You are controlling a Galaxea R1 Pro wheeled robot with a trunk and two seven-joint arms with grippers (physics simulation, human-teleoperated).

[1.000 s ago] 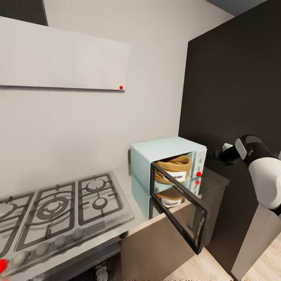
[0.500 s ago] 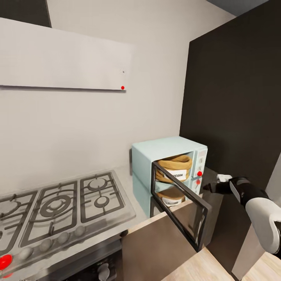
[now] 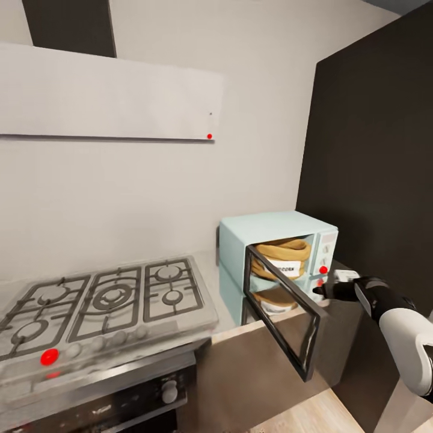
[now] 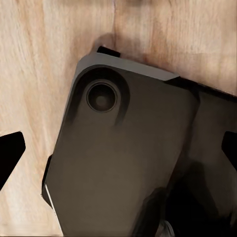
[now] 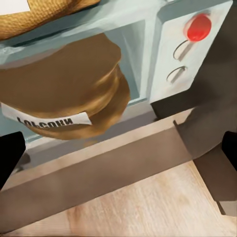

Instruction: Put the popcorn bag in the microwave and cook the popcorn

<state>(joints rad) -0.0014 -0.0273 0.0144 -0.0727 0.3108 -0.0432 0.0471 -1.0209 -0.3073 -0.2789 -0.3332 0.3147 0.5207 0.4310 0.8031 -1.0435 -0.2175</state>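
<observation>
One popcorn bag [image 3: 284,255] is seen inside the one microwave [image 3: 278,257], whose dark glass door [image 3: 282,317] is swung open toward the viewer. A mirrored copy of the bag is thrown on the glossy countertop [image 3: 211,282] beneath it. On the microwave's control panel, two white knobs [image 5: 179,61] and one red round light [image 3: 323,270] are counted. The right gripper [image 3: 320,292] is held just beside that panel, below the light; in the right wrist view its dark fingertips [image 5: 10,155] are set wide apart, with nothing between them. The left gripper's tips [image 4: 9,154] are likewise spread, over a dark moulded robot part [image 4: 123,158] and the light wood floor [image 4: 34,64]. One gas hob [image 3: 102,300] with several burners is set beside the microwave, under a pale wall [image 3: 150,192]; a dark tall cabinet [image 3: 373,168] is placed to the right of the microwave. The bag's contents cannot be made out.
</observation>
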